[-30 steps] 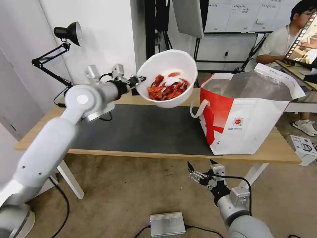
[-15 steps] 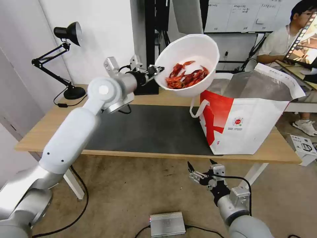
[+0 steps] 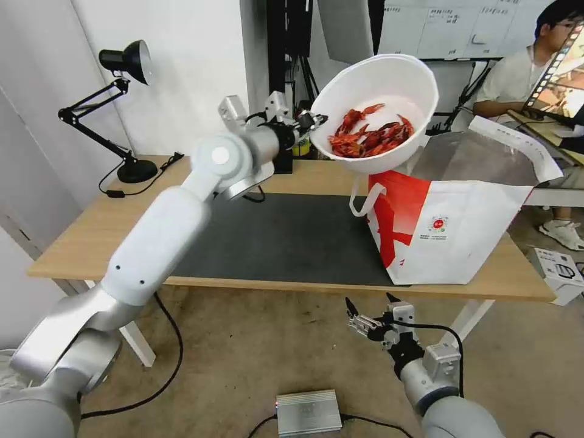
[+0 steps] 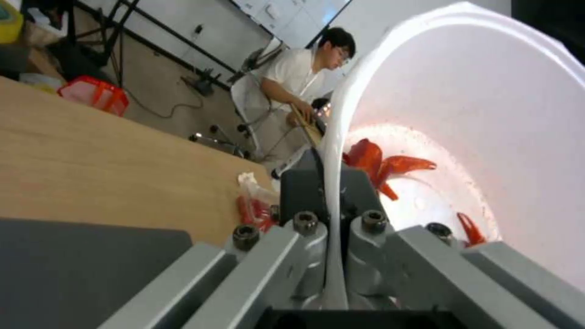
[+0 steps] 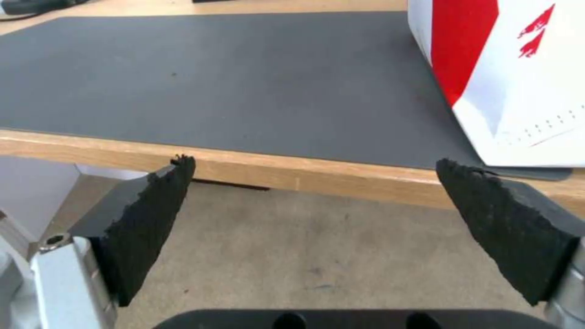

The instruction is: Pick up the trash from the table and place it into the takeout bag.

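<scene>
The white bowl with red shellfish scraps hangs in the air, tilted, over the left rim of the takeout bag. My left gripper is shut on the bowl's rim, one finger inside and one outside. The open white-and-red bag stands on the right end of the table, partly on the dark mat. Beside the fingers a clear plastic piece with red bits lies on the wood. My right gripper hangs open below the table's front edge, its pads wide apart.
A black desk lamp stands at the table's back left, its cable trailing over the wood. A silver box lies on the floor in front. A white carton sits on the floor at the right. A seated person is behind the bag.
My left arm has carried the bowl up and to the right, from above the mat to above the bag's left rim. The right arm has not moved.
</scene>
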